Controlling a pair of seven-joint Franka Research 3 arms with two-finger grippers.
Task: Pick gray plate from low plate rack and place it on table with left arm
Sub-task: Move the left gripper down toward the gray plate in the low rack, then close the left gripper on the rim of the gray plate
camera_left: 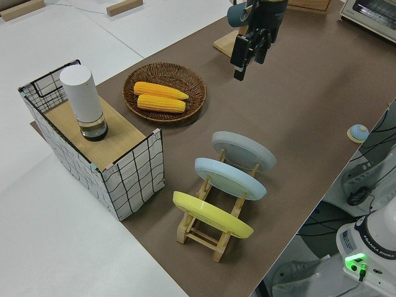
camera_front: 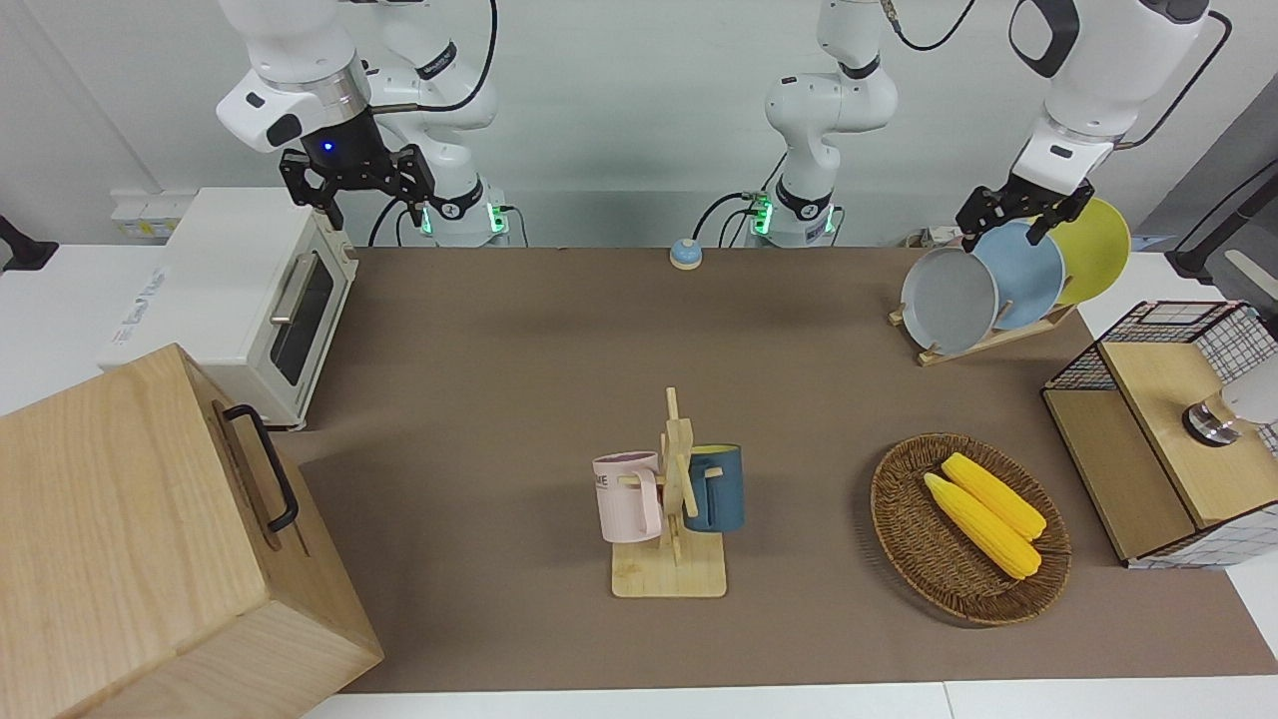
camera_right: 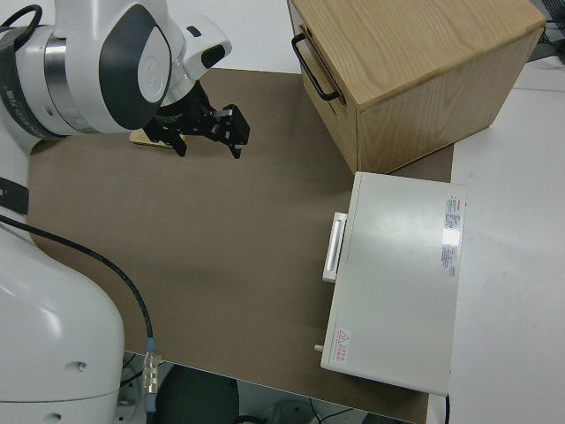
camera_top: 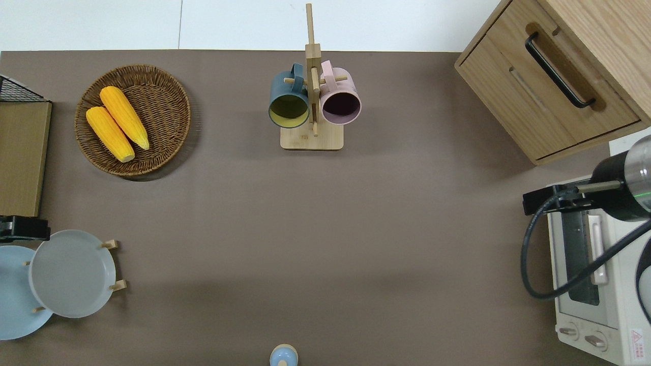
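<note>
The gray plate (camera_front: 949, 300) leans in the slot of the low plate rack (camera_front: 993, 338) that is closest to the right arm's end, on the brown table (camera_front: 519, 399). It also shows in the overhead view (camera_top: 71, 274) and the left side view (camera_left: 244, 150). My left gripper (camera_front: 1010, 214) is open and empty, up in the air. In the overhead view it (camera_top: 23, 229) is over the table at the plate's rim farthest from the robots. My right gripper (camera_front: 357, 190) is open and parked.
A sky-blue plate (camera_front: 1023, 275) and a yellow plate (camera_front: 1093, 245) stand in the same rack. A wicker basket (camera_front: 968, 529) holds two corn cobs. A mug stand (camera_front: 671, 499), a wire crate (camera_front: 1168, 429), a toaster oven (camera_front: 235, 300) and a wooden cabinet (camera_front: 150, 539) are on the table.
</note>
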